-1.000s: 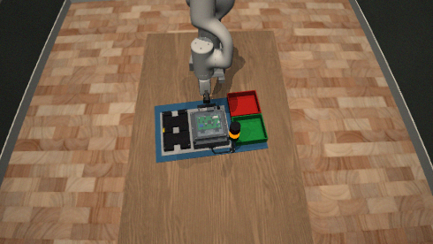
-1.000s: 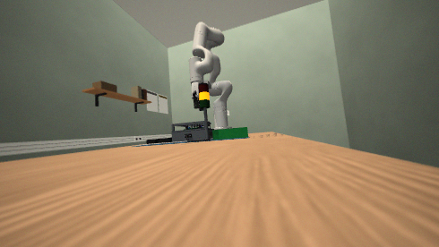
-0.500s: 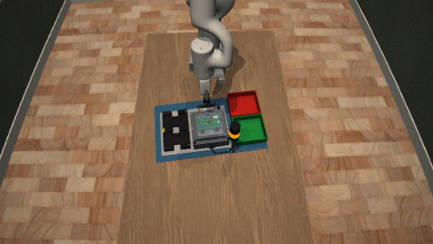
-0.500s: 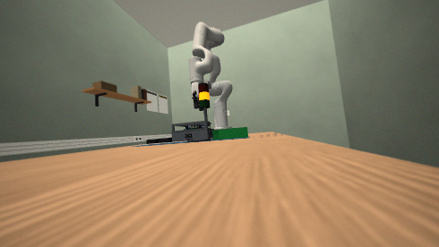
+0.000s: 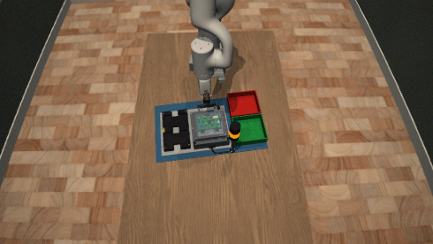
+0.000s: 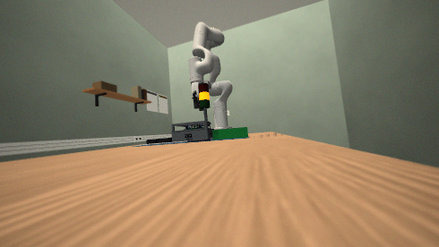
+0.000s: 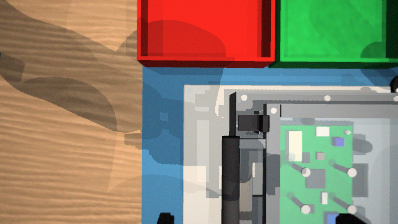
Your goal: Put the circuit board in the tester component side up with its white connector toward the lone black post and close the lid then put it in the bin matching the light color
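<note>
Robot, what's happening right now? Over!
Gripper open, holding nothing. Circuit board in tester, lid looks closed. Signal light amber, not green or red. Nothing blocking.

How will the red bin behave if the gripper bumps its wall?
The red bin looks like a shallow, thin-walled open tray, so probably light. It sits loose beside the green bin, so a sideways bump likely slides it rather than tips it.

I count one circuit board (image 5: 208, 124) in one tester (image 5: 210, 141), one black tray (image 5: 176, 130) at its nine o'clock, and two bins at three o'clock: one red bin (image 5: 243, 103), one green bin (image 5: 251, 129). One signal light (image 5: 234, 131).
</note>
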